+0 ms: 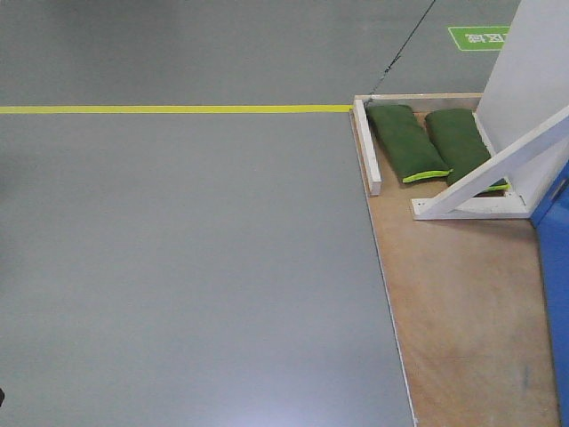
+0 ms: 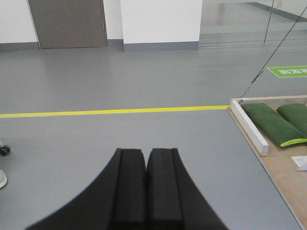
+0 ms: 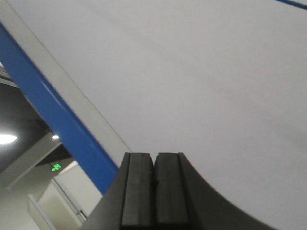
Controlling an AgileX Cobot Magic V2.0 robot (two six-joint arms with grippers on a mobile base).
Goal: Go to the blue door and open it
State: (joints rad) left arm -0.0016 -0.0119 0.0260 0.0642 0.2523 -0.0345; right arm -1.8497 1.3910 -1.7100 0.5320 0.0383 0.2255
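Sandbags (image 1: 407, 142) lie in the wooden frame (image 1: 418, 96); left claw (image 2: 146, 153) and right claw (image 3: 154, 156) both closed, empty.

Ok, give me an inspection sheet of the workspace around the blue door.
Surface: grey floor with yellow line; plywood platform at right.
Job's things: blue door, only an edge in view.
Clutter: green sandbags and white brace on the platform.
Grippers: left claw shut, empty, over floor; right claw shut, empty, near a white panel.
Cables: thin dark lines run to the platform corner.
Surroundings: grey door, white walls, green floor sign.
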